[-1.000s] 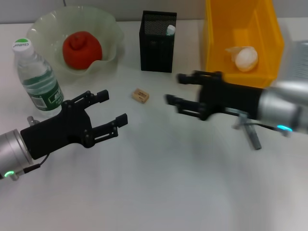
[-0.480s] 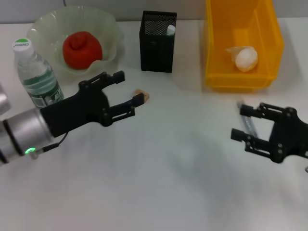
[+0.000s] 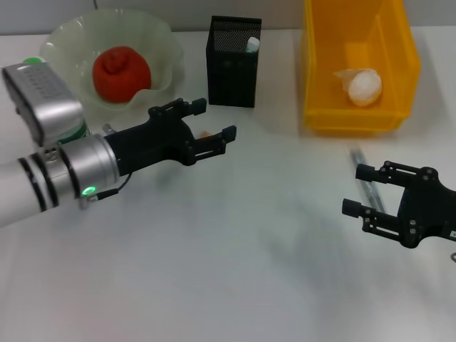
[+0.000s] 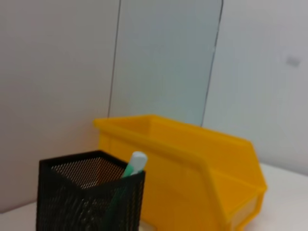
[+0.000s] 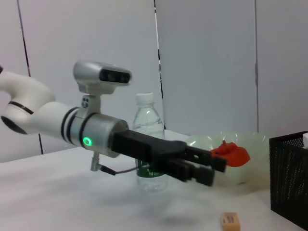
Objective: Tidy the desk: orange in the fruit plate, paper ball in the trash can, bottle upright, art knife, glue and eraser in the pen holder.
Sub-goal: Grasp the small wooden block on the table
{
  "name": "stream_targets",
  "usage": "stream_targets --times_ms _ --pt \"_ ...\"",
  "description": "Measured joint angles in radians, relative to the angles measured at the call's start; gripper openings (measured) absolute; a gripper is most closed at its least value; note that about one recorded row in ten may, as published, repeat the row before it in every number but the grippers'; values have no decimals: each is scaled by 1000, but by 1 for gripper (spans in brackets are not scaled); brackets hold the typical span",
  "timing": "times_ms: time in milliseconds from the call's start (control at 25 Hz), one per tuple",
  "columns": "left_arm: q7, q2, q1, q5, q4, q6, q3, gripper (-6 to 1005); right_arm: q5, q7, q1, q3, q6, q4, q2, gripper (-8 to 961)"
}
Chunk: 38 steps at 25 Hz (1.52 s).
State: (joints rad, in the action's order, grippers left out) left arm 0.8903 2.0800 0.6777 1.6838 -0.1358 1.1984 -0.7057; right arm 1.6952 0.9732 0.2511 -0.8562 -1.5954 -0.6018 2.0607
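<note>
Tan eraser [image 5: 230, 221] just below spread, empty left gripper [image 3: 211, 122] | descend straight, straddle it | right gripper [image 3: 362, 191] open, empty, idle

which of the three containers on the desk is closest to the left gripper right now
The pen holder, the black mesh box, sits just beyond the open left gripper. The fruit plate lies farther off to its left, the yellow trash can well to its right.

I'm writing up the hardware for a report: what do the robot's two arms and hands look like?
Both hands are matte black with two slim, angular fingers: the left hand, the right hand. The left arm is glossy silver-white with black bands, a small green light and a thin black cable near the wrist, and a silver camera block mounted on top. Of the right arm only the black hand shows.
</note>
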Motion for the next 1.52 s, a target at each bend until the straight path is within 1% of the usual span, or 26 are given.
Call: stream_targets --times_ms 120,240,520,600,720,1000,1200,1280,1520 --pt "-24 0 32 -3 42 -71 6 813 0 -8 6 4 4 5 -1 619" --pt "-52 0 51 -6 73 -113 24 813 1 -8 10 4 11 7 -3 619" --pt "-75 0 76 -7 103 -188 39 814 1 -7 21 -1 22 7 -4 618" --pt "-81 1 90 -7 119 -234 41 814 1 -4 23 -2 22 7 -4 618" --pt "-100 2 95 -7 132 -267 41 814 1 -2 26 -2 22 7 -4 618" --pt "-123 2 107 -3 149 -312 42 814 1 1 27 -1 22 7 -1 618" --pt "-127 2 107 -3 150 -316 41 813 1 1 27 -1 22 7 0 618" --pt "-131 2 107 -1 153 -342 34 813 1 1 27 -1 22 7 1 618" --pt "-168 1 112 0 168 -351 38 813 1 2 26 -1 22 7 1 618"
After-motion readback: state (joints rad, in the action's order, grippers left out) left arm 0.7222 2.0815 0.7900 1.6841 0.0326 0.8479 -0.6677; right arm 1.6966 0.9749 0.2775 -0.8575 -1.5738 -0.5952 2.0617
